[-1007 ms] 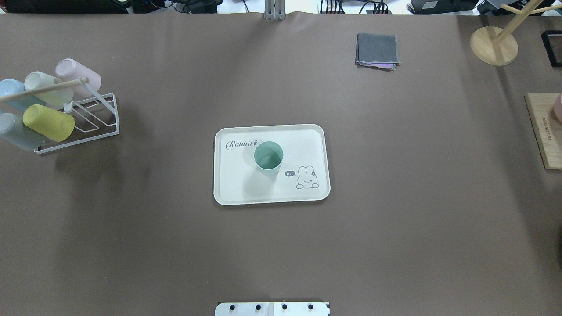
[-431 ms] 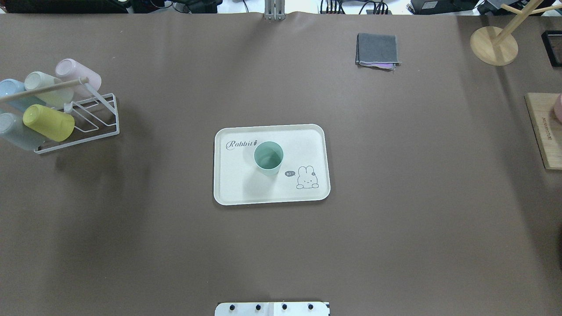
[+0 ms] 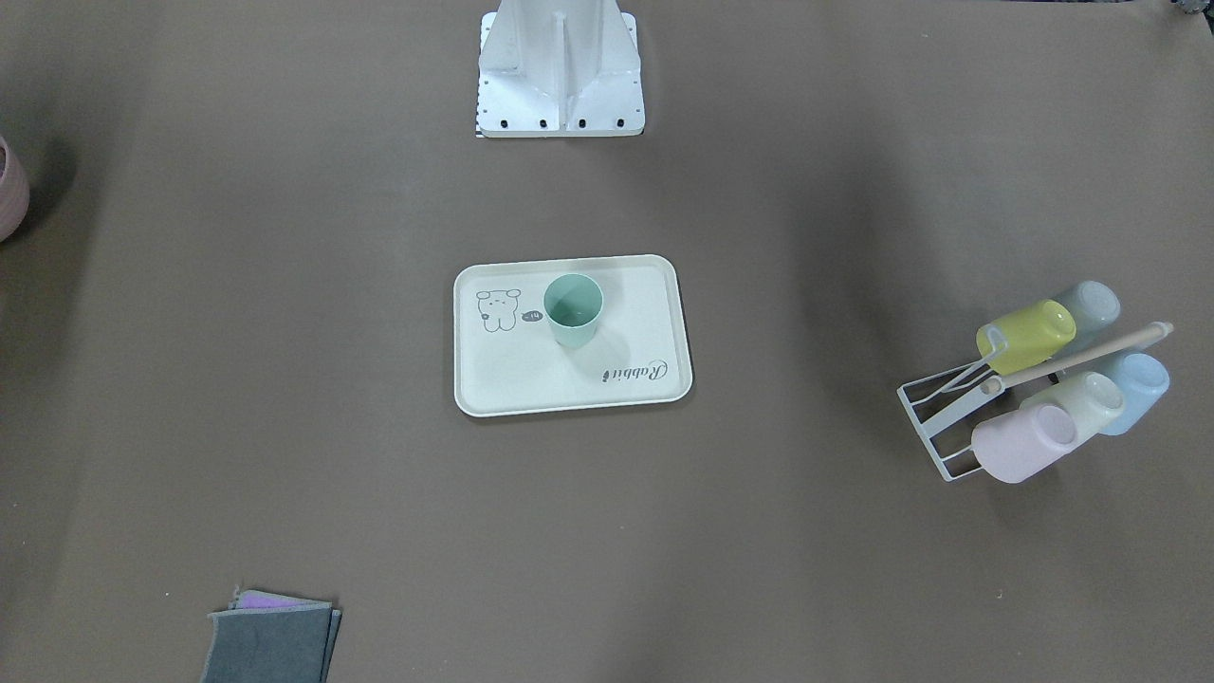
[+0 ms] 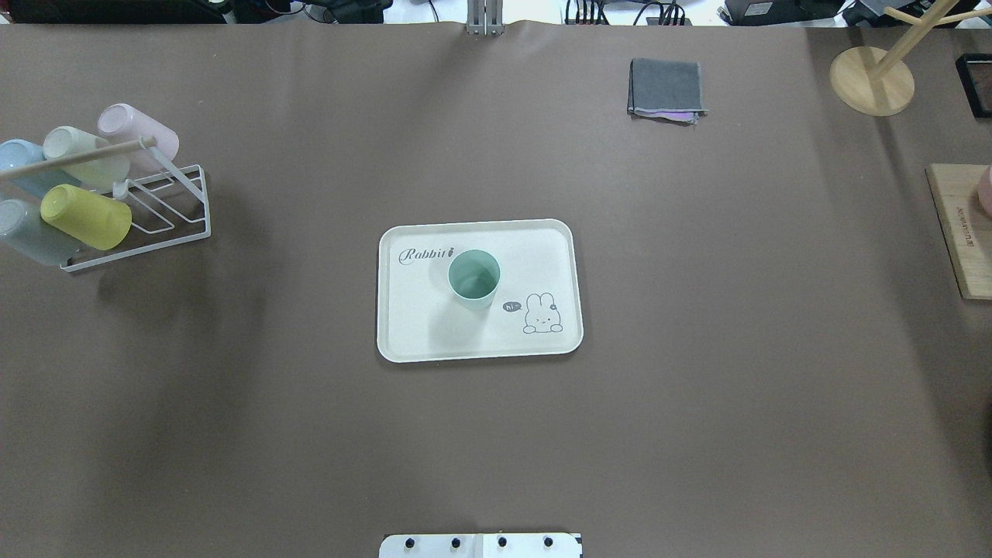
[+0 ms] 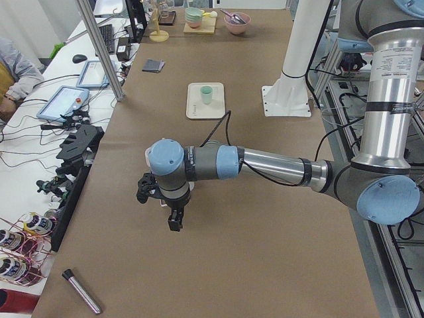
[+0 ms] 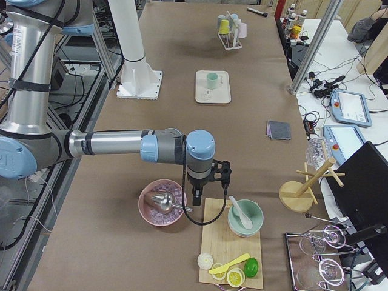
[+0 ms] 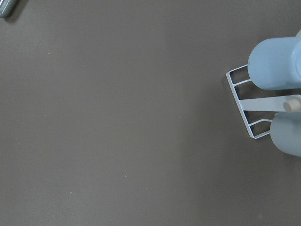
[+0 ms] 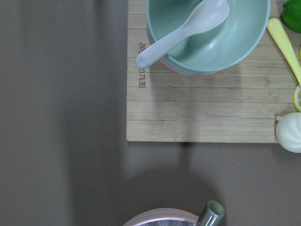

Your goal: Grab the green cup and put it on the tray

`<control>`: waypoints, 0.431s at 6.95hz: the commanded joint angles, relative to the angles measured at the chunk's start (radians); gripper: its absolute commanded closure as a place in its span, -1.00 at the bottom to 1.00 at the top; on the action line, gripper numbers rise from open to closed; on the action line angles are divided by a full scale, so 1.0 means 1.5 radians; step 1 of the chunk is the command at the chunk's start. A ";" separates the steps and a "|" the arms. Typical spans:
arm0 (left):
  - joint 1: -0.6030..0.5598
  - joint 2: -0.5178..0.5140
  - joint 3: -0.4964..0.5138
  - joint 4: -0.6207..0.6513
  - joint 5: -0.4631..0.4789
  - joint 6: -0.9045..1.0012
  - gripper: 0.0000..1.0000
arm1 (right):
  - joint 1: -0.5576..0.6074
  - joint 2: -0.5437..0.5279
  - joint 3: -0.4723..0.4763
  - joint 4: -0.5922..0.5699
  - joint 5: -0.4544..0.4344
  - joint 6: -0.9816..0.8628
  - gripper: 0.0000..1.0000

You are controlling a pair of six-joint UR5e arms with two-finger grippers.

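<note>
A long brown worktop (image 4: 697,325) runs between two robot arms. At its centre lies the cream tray (image 4: 411,333), printed with a small animal drawing and the word "Rabbit". The green cup (image 4: 473,279) stands upright on the tray, mouth up, just beside the lettering, and nothing touches it.

The left end effector (image 5: 174,220) hangs pointing down over bare worktop, well apart from the tray, near a white wire rack (image 4: 167,225) of pastel cups standing upside down. I cannot tell how wide its fingers stand.

The right end effector (image 6: 196,197) hangs between a pink bowl (image 6: 160,203) and a wooden board (image 6: 227,242); its opening cannot be judged either. A folded grey cloth (image 4: 666,87) lies near the far edge.
</note>
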 commanded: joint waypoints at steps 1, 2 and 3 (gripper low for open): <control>-0.014 0.004 0.001 -0.001 -0.001 -0.003 -0.96 | 0.000 0.000 0.000 0.000 -0.001 0.001 -1.00; -0.014 0.003 -0.001 -0.001 -0.001 -0.004 -0.96 | 0.000 0.000 0.000 0.000 0.000 0.000 -1.00; -0.014 0.001 -0.003 -0.002 -0.002 -0.004 -0.96 | 0.000 0.000 0.000 0.000 0.000 0.001 -1.00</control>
